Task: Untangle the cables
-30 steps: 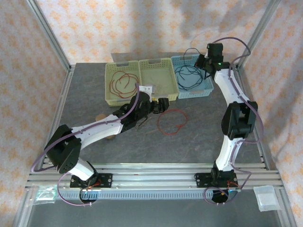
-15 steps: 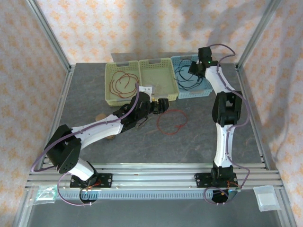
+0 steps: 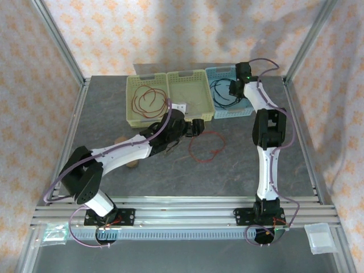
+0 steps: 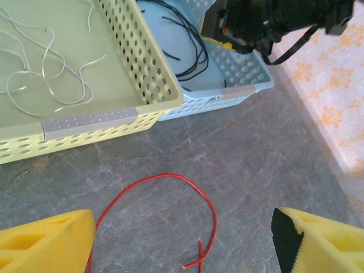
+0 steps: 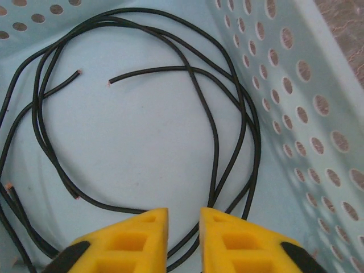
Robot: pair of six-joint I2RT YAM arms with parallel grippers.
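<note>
Sorting step: right fingers [image 5: 131,242], barely parted and empty, hover over black cables [image 5: 216,145] in the blue basket [image 5: 296,114]; left fingers [image 4: 40,239], wide open and empty, should next descend onto the red cable [image 4: 170,175].

the top camera looks down from above and behind the arm bases [image 3: 108,217] over the whole grey stone-patterned desk [image 3: 108,116]. the left wrist camera faces forward, low; the right stares down, close. both share the pale blue perforated plastic basket [image 4: 244,71].
</note>
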